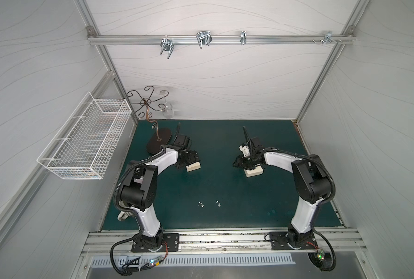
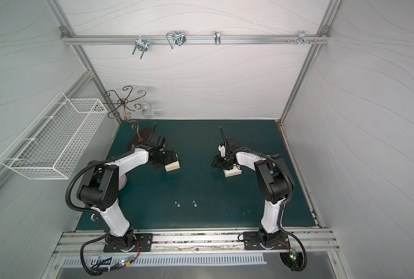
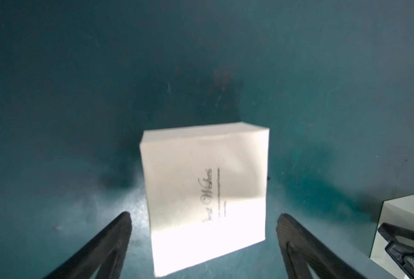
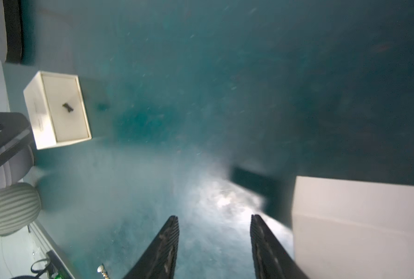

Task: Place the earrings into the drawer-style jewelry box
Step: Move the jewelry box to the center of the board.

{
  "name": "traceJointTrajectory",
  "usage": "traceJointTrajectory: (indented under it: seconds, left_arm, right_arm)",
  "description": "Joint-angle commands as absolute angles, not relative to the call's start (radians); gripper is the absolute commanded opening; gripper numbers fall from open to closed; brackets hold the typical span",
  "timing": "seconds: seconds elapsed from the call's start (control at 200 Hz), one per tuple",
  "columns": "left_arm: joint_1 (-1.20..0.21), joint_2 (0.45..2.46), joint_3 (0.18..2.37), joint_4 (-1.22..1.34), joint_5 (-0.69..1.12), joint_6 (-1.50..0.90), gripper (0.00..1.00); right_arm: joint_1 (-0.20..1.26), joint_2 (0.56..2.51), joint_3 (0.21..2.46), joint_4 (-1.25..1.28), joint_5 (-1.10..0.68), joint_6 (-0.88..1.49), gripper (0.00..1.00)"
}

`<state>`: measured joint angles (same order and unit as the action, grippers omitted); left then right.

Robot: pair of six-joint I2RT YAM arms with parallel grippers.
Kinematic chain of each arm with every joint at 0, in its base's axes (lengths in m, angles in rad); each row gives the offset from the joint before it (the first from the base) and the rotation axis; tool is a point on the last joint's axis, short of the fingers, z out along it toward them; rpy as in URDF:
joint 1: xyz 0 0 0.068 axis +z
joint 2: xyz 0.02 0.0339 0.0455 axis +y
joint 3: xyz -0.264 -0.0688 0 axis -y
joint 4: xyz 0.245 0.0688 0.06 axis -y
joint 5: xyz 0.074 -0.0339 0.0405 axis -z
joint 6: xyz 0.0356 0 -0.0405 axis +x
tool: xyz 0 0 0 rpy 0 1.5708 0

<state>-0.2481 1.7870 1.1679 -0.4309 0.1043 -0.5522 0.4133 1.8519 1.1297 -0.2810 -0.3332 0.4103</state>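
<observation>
Earrings (image 1: 201, 204): found loose on the desk (image 1: 225, 145), lower centre of both top views; none boxed. Left claw (image 3: 203, 215): spread wide astride a cream box (image 3: 201, 169). Right claw (image 4: 214, 217): half parted, empty, beside a second box (image 4: 358, 217). Task judged barely begun.

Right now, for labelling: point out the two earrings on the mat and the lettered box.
Earring nearer left arm (image 1: 201, 204): in a top view, its middle.
Earring nearer right arm (image 1: 218, 203): in a top view, its middle.
Lettered box (image 3: 204, 193): left wrist view, printed face.
</observation>
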Motion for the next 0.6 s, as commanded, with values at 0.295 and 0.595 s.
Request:
traceJointTrajectory:
  seconds: [0.295, 0.595]
  left_arm:
    - [-0.284, 1.889, 1.272, -0.417, 0.168, -0.501, 0.89]
    - [-0.357, 1.907, 1.293, -0.384, 0.217, -0.503, 0.81]
  right_arm:
    - [0.301, 1.789, 1.095, -0.31, -0.361, 0.355, 0.5]
    - [0.333, 1.782, 1.076, -0.21, -0.545, 0.519, 0.49]
